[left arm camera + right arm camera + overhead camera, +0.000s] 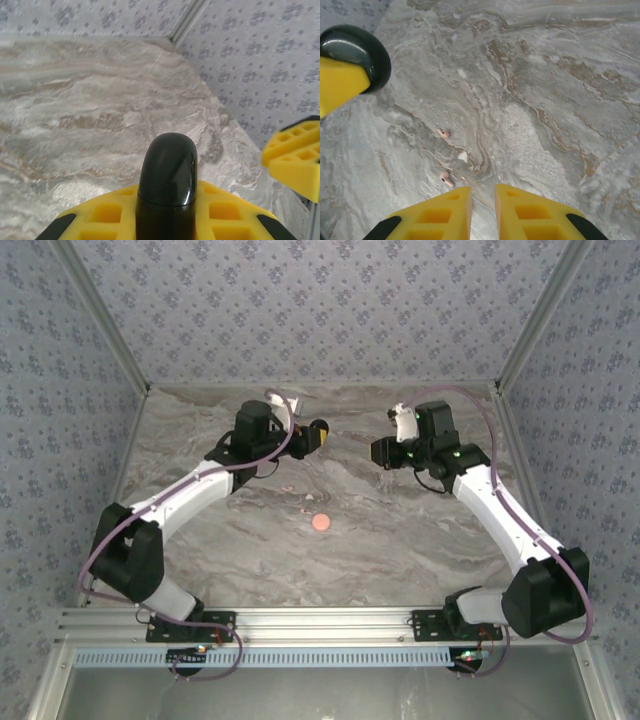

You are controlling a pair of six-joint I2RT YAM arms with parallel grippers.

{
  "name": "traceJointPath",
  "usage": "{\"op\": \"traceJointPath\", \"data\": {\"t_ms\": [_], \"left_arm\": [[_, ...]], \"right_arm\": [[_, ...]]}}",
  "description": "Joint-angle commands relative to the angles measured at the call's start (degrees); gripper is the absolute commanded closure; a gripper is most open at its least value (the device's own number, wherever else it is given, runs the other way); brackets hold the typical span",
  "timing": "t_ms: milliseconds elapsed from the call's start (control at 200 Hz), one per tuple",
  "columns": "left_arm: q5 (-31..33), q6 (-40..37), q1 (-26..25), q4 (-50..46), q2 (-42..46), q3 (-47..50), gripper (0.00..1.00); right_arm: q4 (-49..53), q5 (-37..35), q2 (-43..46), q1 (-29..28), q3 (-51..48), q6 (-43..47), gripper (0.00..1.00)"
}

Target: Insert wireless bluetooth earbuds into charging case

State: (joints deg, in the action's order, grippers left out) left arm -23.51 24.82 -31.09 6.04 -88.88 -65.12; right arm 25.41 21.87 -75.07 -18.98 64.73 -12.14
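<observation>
Earbuds point(445, 178), small and pale pink, number two, and both lie loose on the grey marbled tabletop point(400, 540), near each other but apart, just ahead and a little to the left of the right gripper point(482, 200). The nearer earbud point(445, 178) lies on its side with its long axis on a slant, the rounded head toward the upper left of the right wrist view and the short stem running down to the right. The farther earbud point(443, 133) lies more nearly across that view, and it is too small for me to tell head from stem. There is one glossy black charging case with a rounded end point(167, 170). The left gripper point(312, 435) clamps it between its yellow fingers point(100, 215), and the long axis runs along them with the domed end poking out past the tips. The right gripper's two yellow fingers point(440, 215) stand only narrowly apart, with nothing between them. One flat round salmon-pink disc point(320, 523) rests on the tabletop between the two arms, closer to their bases than either gripper.
</observation>
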Motion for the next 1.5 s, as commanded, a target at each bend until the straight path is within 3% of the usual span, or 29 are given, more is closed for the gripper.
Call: {"op": "traceJointPath", "data": {"t_ms": [0,435,865,1494], "left_arm": [[1.28,0.85,1.17,-8.67,-2.65,-4.69,0.78],[1.21,-0.38,7.40,-16.94,-16.89,-15.81,0.77],[-2.17,0.47,7.54,-20.63,-32.42,-28.12,0.78],[-3.19,1.77,7.64,-25.39,-48.11,-43.79,0.76]], "right_arm": [[2.47,-2.76,2.24,0.42,-1.21,0.81,0.78],[4.03,-2.84,4.54,0.23,-4.81,0.24,0.76],[4.04,-2.83,5.63,-0.50,-6.88,-0.86,0.75],[5.53,-2.71,4.70,-1.87,-6.59,-0.48,0.72]]}}
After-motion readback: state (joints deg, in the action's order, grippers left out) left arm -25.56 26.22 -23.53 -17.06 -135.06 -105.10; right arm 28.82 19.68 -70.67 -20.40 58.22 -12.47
